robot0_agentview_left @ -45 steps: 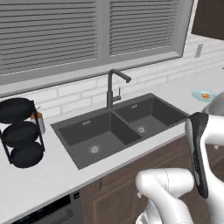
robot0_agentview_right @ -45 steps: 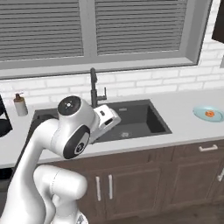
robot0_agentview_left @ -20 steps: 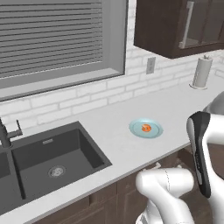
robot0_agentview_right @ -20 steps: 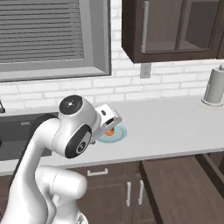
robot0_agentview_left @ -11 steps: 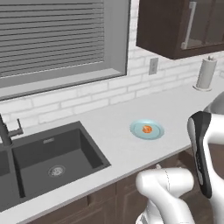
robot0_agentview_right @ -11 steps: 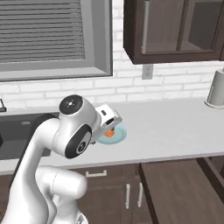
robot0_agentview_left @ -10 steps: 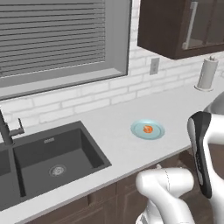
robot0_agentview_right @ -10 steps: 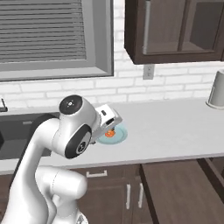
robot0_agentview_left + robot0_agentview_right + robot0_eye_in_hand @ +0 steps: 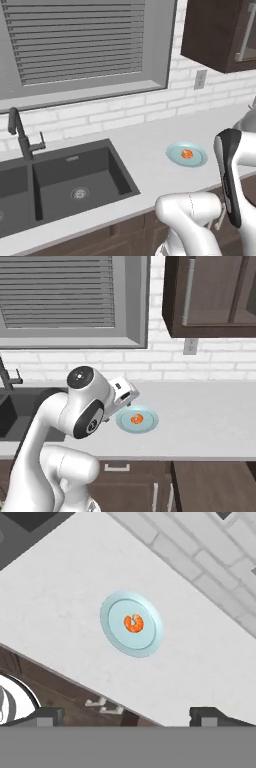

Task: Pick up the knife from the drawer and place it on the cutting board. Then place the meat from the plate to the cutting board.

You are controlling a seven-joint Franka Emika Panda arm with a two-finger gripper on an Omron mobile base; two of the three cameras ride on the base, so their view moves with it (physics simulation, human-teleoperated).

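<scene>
- The plate [image 9: 186,154] rests flat on the pale counter [image 9: 145,150], to the right of the sink [image 9: 60,182] and well apart from it.
- The meat [image 9: 186,154] lies near the centre of the plate [image 9: 131,623]; in the hand view the meat [image 9: 133,623] appears as a small curled orange-red lump, far smaller than the plate.
- In the right base view the plate [image 9: 137,419] sits just beside the white hand housing of the arm, and the meat [image 9: 136,418] is visible on it.
- The claw [image 9: 127,716] stands wide: its two dark fingertips [image 9: 46,716] sit far apart at the bottom of the hand view, with nothing between them.
- The claw hangs above the counter [image 9: 60,607], clear of the plate and not touching it.
- Below the counter edge, dark brown cabinet fronts [image 9: 210,486] carry pale handles [image 9: 102,704].
- A dark faucet [image 9: 20,135] stands behind the sink, at the foot of the white brick wall [image 9: 125,112].
- A window with closed grey blinds [image 9: 80,40] sits above the sink.
- A dark wall cabinet [image 9: 210,296] hangs to the right of the window, with a wall outlet [image 9: 189,346] just below it.
</scene>
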